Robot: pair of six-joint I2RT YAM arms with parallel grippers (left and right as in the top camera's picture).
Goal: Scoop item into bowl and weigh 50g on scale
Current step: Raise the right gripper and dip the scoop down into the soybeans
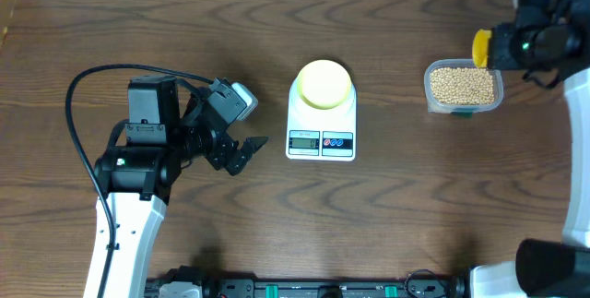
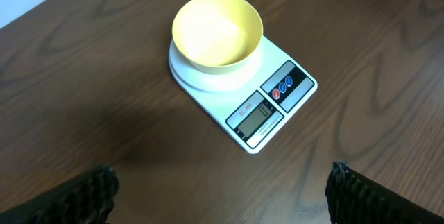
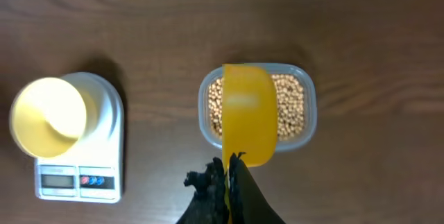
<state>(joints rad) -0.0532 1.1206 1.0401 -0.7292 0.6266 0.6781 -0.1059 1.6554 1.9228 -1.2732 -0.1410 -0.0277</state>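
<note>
The pale yellow-green bowl (image 1: 324,83) (image 2: 217,32) (image 3: 47,116) stands empty on the white scale (image 1: 321,141) (image 2: 270,116) (image 3: 80,182) in mid-table. Tan beans (image 1: 462,84) (image 3: 290,109) fill a clear plastic tub (image 1: 430,95) (image 3: 310,106) at the right. My right gripper (image 1: 493,47) (image 3: 229,165) is shut on the handle of a bright yellow scoop (image 1: 480,47) (image 3: 248,113), which hangs above the tub with its underside facing the wrist camera. My left gripper (image 1: 247,150) (image 2: 222,196) rests open left of the scale, with nothing between its fingers.
A black cable (image 1: 101,77) loops over the left arm. Bare brown wood lies around the scale and between it and the tub. The table's far edge runs along the top of the overhead view.
</note>
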